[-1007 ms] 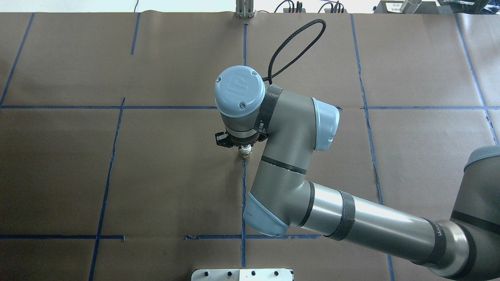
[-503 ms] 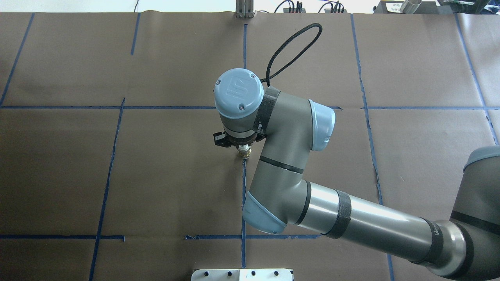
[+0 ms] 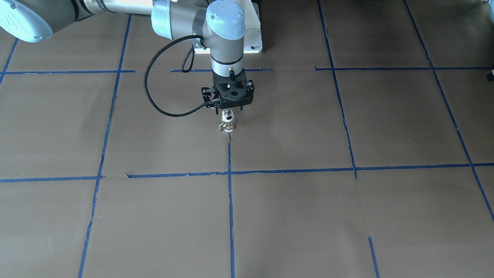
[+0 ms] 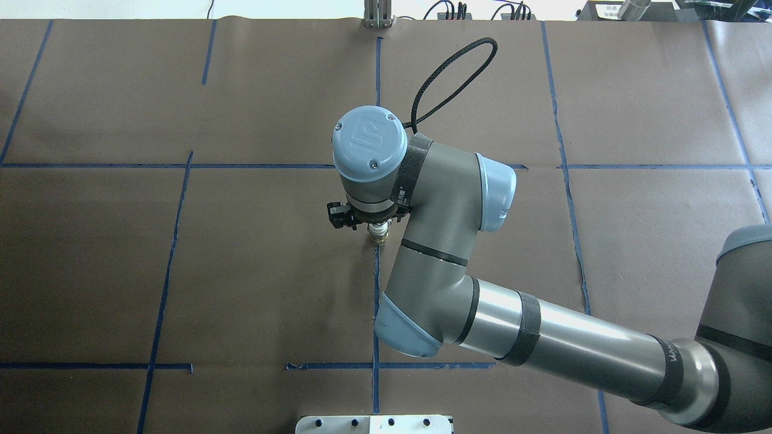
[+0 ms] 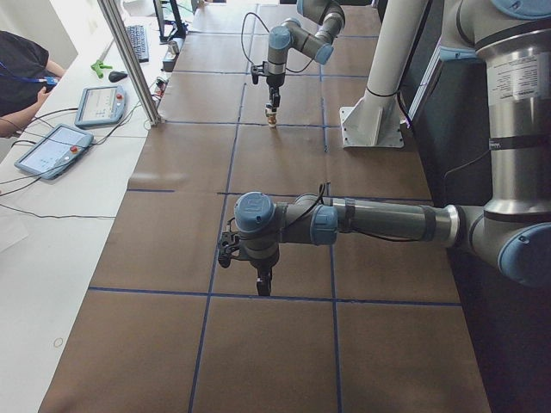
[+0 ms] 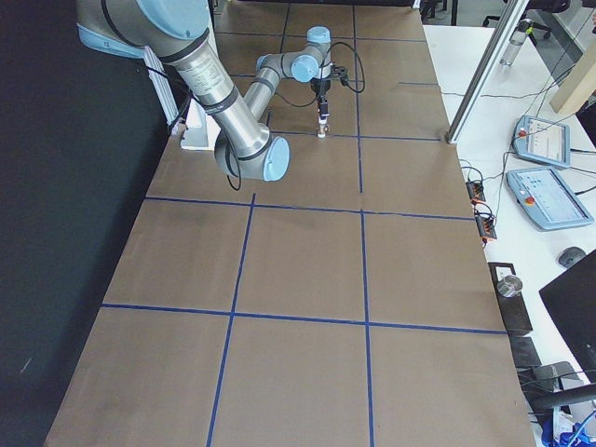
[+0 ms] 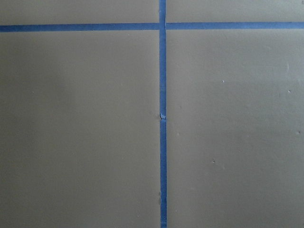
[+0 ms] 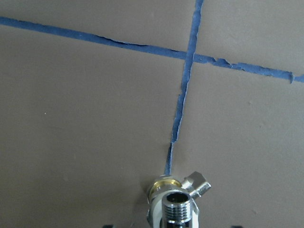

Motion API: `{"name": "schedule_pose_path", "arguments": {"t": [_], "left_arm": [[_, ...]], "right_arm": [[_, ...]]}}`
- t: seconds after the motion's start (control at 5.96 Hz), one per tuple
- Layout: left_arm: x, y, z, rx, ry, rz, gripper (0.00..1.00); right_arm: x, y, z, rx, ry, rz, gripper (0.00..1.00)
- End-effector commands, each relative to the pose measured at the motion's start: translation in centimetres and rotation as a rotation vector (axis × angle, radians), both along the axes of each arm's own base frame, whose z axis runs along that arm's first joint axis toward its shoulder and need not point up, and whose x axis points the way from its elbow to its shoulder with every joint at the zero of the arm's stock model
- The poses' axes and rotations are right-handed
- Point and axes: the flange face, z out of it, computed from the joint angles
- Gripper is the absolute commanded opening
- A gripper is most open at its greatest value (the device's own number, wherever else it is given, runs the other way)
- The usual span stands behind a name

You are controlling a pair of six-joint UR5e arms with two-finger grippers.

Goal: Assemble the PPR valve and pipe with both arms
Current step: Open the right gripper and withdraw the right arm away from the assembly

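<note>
One small upright piece stands on the brown table at a blue tape line. Its top is the pipe's chrome threaded stub [image 3: 227,114] [image 8: 175,209]. Below is the valve's brass band [image 3: 228,124] [image 8: 164,183] with a small side lever. It also shows in the overhead view [image 4: 379,235]. My right gripper [image 3: 228,110] points straight down just above the piece. Its fingers stand apart on either side of the top and look open. My left gripper [image 5: 263,284] hangs low over bare table far from the piece, and I cannot tell whether it is open or shut.
Brown paper with a grid of blue tape lines [image 7: 163,118] covers the table. The white pedestal base [image 3: 251,42] stands behind the right gripper. A black cable [image 3: 154,96] loops beside the wrist. Tablets and an operator [image 5: 21,69] are at the far side.
The right wrist has shifted and turned very slightly over the piece. The piece stays in the same spot on the table.
</note>
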Motion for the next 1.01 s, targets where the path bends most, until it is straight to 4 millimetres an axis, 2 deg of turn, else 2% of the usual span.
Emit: {"name": "schedule_pose_path", "arguments": {"t": [0.0, 0.17, 0.34, 0.5, 0.84], "left_arm": [[0.0, 0.0, 0.0, -0.001, 0.000, 0.000, 1.00], [0.0, 0.0, 0.0, 0.004, -0.003, 0.002, 1.00], [0.0, 0.0, 0.3, 0.006, -0.003, 0.007, 1.00], [0.0, 0.0, -0.2, 0.017, 0.001, 0.007, 1.00], [0.0, 0.1, 0.6, 0.000, 0.002, 0.007, 1.00]], "right_arm": [[2.5, -2.3, -1.1, -0.022, -0.035, 0.007, 0.99], [5.3, -5.0, -1.3, -0.057, -0.065, 0.005, 1.00], [8.8, -8.3, -0.7, -0.068, -0.083, -0.011, 1.00], [13.3, -12.4, 1.6, -0.082, -0.093, -0.040, 1.00], [22.5, -18.1, 12.8, -0.026, -0.009, -0.116, 1.00]]}}
